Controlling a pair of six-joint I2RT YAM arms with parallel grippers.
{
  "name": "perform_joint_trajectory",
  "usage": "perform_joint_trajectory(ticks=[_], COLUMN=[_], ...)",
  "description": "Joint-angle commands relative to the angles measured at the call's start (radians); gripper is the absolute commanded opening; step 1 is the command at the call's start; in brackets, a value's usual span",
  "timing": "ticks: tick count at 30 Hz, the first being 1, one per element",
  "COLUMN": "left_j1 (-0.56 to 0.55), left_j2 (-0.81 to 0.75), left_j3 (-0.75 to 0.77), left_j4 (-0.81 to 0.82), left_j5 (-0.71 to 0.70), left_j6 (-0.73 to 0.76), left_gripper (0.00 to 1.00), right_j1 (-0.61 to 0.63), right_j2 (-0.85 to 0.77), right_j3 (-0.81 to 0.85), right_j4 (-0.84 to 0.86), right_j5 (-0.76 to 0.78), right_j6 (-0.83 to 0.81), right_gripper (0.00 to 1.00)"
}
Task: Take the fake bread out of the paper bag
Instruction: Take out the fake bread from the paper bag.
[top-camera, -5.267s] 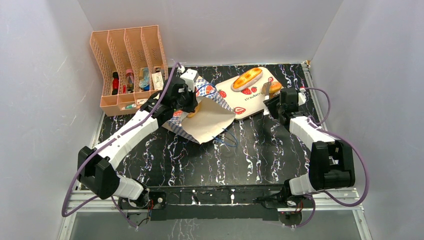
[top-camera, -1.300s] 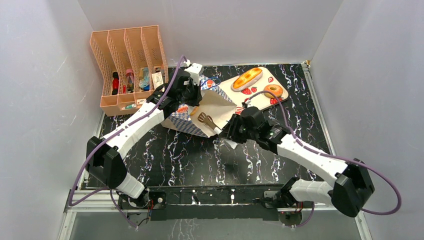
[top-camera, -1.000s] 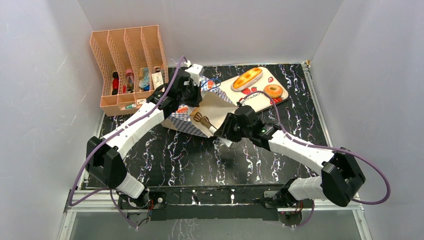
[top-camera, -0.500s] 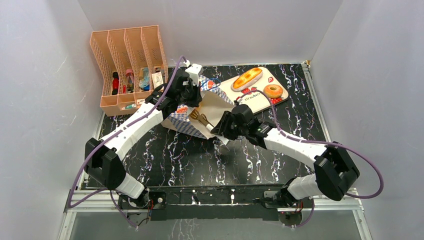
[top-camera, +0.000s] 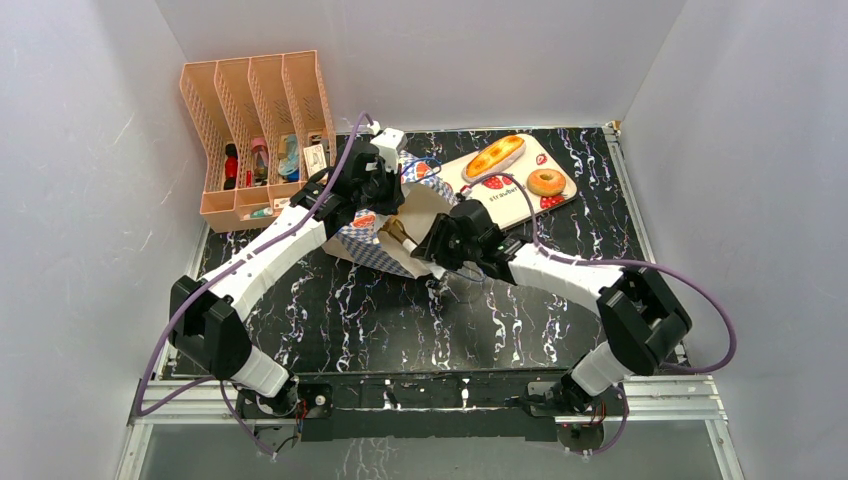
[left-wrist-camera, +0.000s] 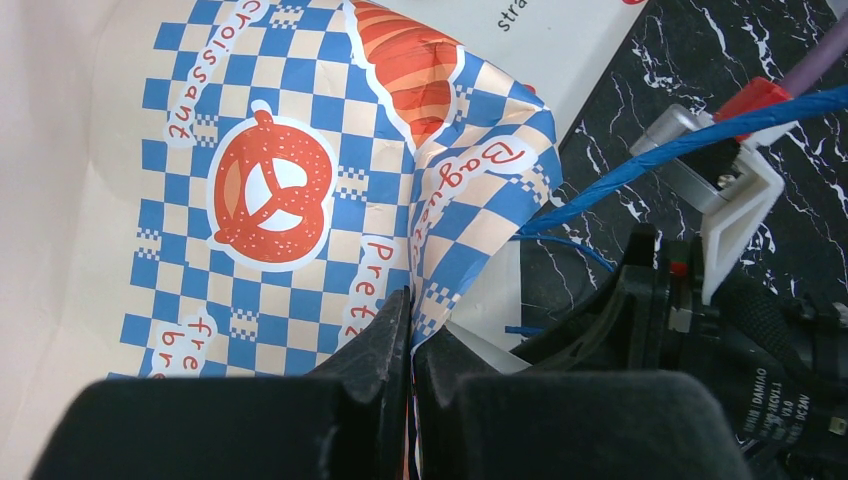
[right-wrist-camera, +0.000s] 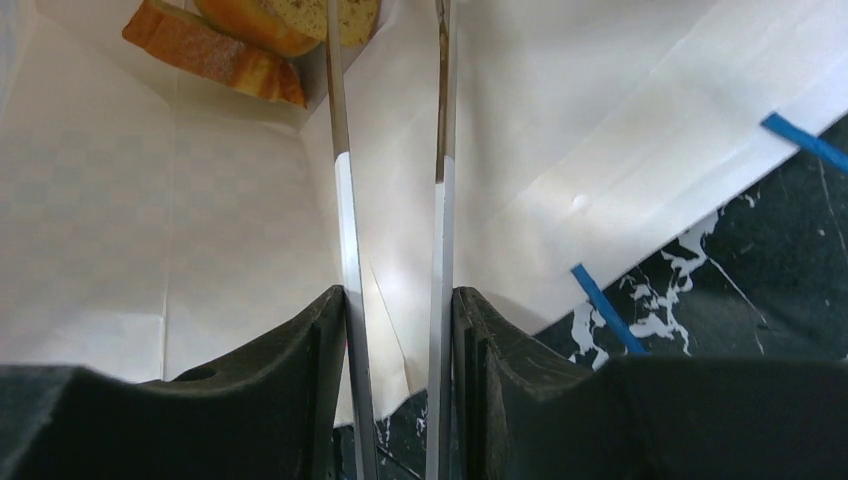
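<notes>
The paper bag (top-camera: 420, 215) lies on its side, its mouth facing right. My left gripper (left-wrist-camera: 411, 300) is shut on the bag's checkered upper edge (left-wrist-camera: 300, 200) and holds it up. My right gripper (right-wrist-camera: 398, 295) holds metal tongs (right-wrist-camera: 440, 150), whose arms reach into the white inside of the bag (right-wrist-camera: 200, 220). A brown toast-like slice (right-wrist-camera: 215, 55) and an oval roll (right-wrist-camera: 290, 15) lie at the bag's far end, just beside the tong arms. The orange-glazed loaf (top-camera: 494, 157) and the ring donut (top-camera: 546, 182) lie on a strawberry-print board (top-camera: 515, 203).
A peach file rack (top-camera: 260, 120) with small items stands at the back left. Blue cord handles (right-wrist-camera: 600, 295) trail from the bag's mouth onto the black marbled table (top-camera: 520, 320). Grey walls close in both sides.
My right arm has moved left from the board, leaving the donut there. The tongs have gone deeper into the bag's mouth. My left gripper has kept its hold.
</notes>
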Motion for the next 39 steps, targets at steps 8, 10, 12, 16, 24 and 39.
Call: perform_joint_trajectory(ticks=[8, 10, 12, 16, 24, 39], left_j1=[0.002, 0.002, 0.002, 0.003, 0.002, 0.002], left_j2=[-0.056, -0.062, -0.068, -0.080, -0.107, -0.112], left_j3=[-0.019, -0.025, -0.030, -0.039, -0.086, -0.129], left_j4=[-0.005, -0.002, 0.003, 0.004, 0.035, 0.089], left_j5=[0.026, 0.025, 0.022, 0.013, -0.027, -0.030], left_j6=[-0.019, -0.021, -0.022, -0.022, -0.026, -0.033], left_gripper=[0.00, 0.00, 0.00, 0.00, 0.00, 0.00], right_j1=[-0.013, -0.014, -0.013, -0.013, -0.013, -0.013], right_j2=[0.138, 0.159, 0.178, 0.186, 0.059, -0.120], right_j3=[0.155, 0.174, 0.193, 0.212, 0.161, 0.063], right_j4=[0.104, 0.099, 0.088, 0.051, 0.006, -0.082], right_j5=[0.012, 0.015, 0.020, 0.029, 0.073, 0.106], right_j6=[-0.001, -0.001, -0.004, -0.017, -0.059, -0.082], right_gripper=[0.36, 0.34, 0.25, 0.02, 0.00, 0.00])
